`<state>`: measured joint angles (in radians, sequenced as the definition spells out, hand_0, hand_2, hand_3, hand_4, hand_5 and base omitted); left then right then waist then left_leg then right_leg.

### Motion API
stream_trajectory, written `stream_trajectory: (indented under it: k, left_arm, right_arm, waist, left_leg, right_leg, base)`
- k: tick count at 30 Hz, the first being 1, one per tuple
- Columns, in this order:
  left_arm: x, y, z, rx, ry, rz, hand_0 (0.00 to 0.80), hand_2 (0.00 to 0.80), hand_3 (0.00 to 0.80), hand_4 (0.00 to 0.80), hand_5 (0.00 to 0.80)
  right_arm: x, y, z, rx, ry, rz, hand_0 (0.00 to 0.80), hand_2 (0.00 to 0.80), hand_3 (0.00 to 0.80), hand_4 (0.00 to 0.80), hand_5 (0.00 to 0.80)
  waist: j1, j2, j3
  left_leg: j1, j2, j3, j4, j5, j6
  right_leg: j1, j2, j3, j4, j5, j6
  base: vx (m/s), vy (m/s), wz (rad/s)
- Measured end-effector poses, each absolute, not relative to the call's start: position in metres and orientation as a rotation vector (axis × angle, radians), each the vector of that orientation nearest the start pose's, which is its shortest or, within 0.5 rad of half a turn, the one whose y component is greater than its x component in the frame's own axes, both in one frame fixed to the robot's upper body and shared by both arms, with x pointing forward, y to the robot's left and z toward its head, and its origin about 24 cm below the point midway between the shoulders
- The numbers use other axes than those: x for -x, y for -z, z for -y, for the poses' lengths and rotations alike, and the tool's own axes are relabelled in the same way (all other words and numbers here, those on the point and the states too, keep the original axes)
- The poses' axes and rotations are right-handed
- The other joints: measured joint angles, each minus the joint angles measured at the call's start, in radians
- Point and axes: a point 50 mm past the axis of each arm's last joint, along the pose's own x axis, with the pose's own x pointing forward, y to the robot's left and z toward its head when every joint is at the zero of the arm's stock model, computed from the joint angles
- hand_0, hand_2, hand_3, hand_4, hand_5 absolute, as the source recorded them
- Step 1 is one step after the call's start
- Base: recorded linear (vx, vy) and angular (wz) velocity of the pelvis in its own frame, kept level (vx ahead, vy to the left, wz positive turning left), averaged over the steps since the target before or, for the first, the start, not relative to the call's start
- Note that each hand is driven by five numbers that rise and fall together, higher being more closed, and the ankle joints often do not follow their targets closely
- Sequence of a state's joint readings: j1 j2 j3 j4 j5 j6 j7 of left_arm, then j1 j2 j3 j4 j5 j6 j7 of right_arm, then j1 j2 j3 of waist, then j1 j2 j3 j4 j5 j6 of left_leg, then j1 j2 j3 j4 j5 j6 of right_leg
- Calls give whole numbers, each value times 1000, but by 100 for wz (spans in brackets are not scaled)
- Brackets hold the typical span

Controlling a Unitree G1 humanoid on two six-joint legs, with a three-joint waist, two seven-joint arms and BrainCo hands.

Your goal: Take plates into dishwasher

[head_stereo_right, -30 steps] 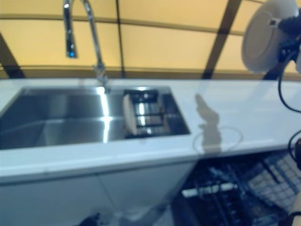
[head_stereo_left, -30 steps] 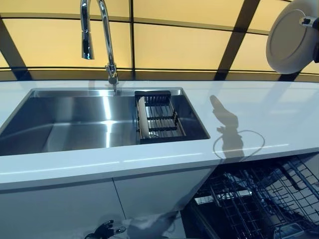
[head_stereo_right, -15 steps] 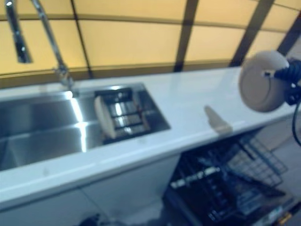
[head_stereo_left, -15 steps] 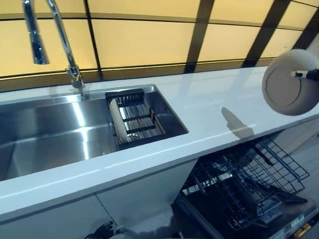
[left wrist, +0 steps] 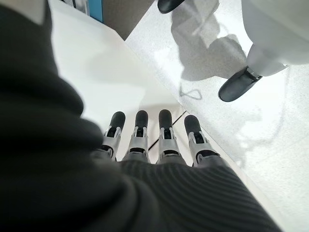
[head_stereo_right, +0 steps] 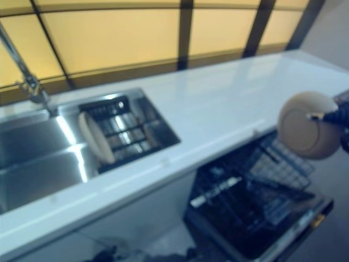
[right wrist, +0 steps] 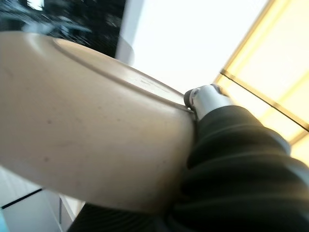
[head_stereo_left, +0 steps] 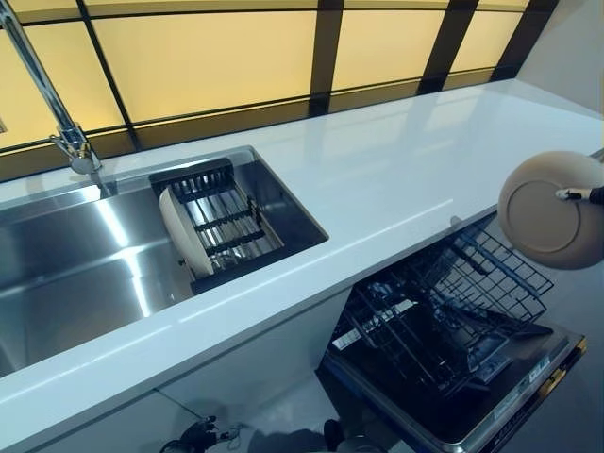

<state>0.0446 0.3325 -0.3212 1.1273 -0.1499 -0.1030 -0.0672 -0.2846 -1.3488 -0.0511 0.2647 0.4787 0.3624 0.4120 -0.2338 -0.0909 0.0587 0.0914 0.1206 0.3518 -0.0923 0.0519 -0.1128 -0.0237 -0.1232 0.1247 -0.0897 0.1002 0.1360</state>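
- The white counter (head_stereo_left: 396, 179) runs across the scene under yellow panelled windows, with nothing standing on its bare stretch.
- The steel sink (head_stereo_left: 85, 274) is set into the counter's left part, its faucet (head_stereo_left: 57, 123) rising at the back edge.
- The open dishwasher (head_stereo_left: 453, 377) sits below the counter's front edge to the right, its dark wire rack (head_stereo_left: 453, 302) pulled out and, as far as shows, holding no plates yet.
- A black drying rack (head_stereo_left: 226, 222) lies in the sink's right end, and a second plate (head_stereo_left: 182, 234) stands on edge in it, waiting its turn.
- The beige plate (head_stereo_left: 550, 209) hangs in the air at the right edge of the view, roughly above the outer end of the wire rack, tilted nearly upright with its underside towards the camera.
- It looks like rigid glazed ceramic: fairly heavy, smooth enough to slip, and likely to chip if knocked on the wires, so a firm pinch across the rim is the sensible hold.
- The right hand (right wrist: 205, 99) clamps that rim, a digit pressed on one face and the dark cover behind the other.
- The left hand (left wrist: 152, 140) hangs low beside the white cabinet front, fingers straight and holding nothing.
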Motion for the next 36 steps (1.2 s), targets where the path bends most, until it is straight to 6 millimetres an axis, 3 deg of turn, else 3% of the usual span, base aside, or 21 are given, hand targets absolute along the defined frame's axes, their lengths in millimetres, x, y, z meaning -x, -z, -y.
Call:
stream_trajectory:
  k: [7,15,21,36]
  left_arm:
    - [-100,150,-244,-286,65,-1096,0,0,0,0,0]
    - [-105,149,-242,-280,69,-1077,0,0,0,0,0]
    - [-109,147,-240,-278,75,-1063,0,0,0,0,0]
    - [-118,146,-233,-272,93,-1059,0,0,0,0,0]
  right_arm:
    - [-257,-208,377,726,-27,-377,800,800,800,800,800]
    - [-252,-174,369,732,-108,-459,800,800,800,800,800]
    - [-254,-155,366,778,-138,-505,800,800,800,800,800]
    - [-265,-75,346,849,-115,-629,800,800,800,800,800]
  waist:
    - [-25,-3,8]
    - [-24,12,18]
    - [-13,24,24]
    - [61,53,44]
  left_leg:
    - [1,0,2,0,-5,-2]
    - [3,0,2,0,-5,-1]
    - [3,0,-2,0,-4,0]
    - [-2,1,-55,1,2,5]
  right_leg:
    - [-2,1,4,0,0,0]
    - [-1,1,4,0,0,0]
    - [2,0,0,-1,0,0]
    - [24,-4,-58,-1,-3,-5]
  base:
    - [-9,-2,-3]
    - [0,0,0]
    - [0,0,0]
    - [-16,-13,8]
